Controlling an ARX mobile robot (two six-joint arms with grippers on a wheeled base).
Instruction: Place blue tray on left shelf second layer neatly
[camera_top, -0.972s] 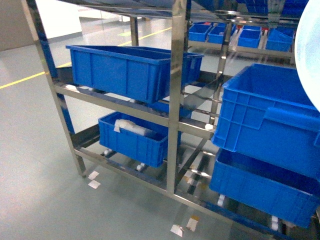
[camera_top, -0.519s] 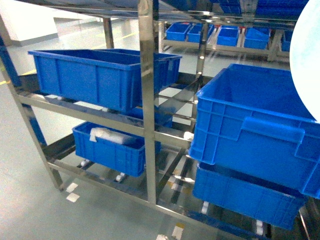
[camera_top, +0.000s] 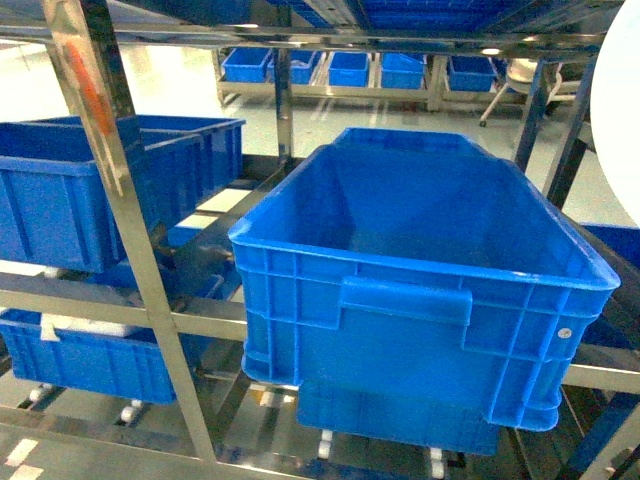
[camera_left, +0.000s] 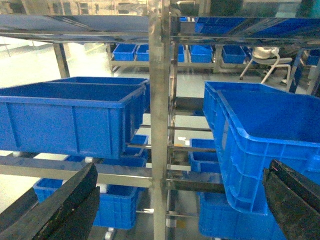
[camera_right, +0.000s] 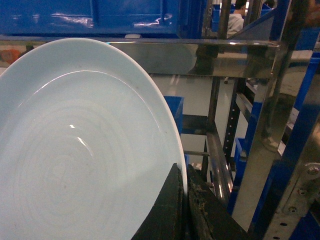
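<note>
Only the fingers are showing of the robot's own body. In the left wrist view the left gripper (camera_left: 180, 210) is appearing as two broad black fingers (camera_left: 60, 207), one at the lower left corner and one at the lower right; each is looking flat and wedge-shaped with a matte, slightly grainy surface and a paler worn edge. In the right wrist view the right gripper (camera_right: 182, 210) is showing two dark, narrow fingers (camera_right: 167, 210) tapering upward; the right-hand one is looking rough and scuffed, with brownish wear. No cables, screws or markings are showing on them.
</note>
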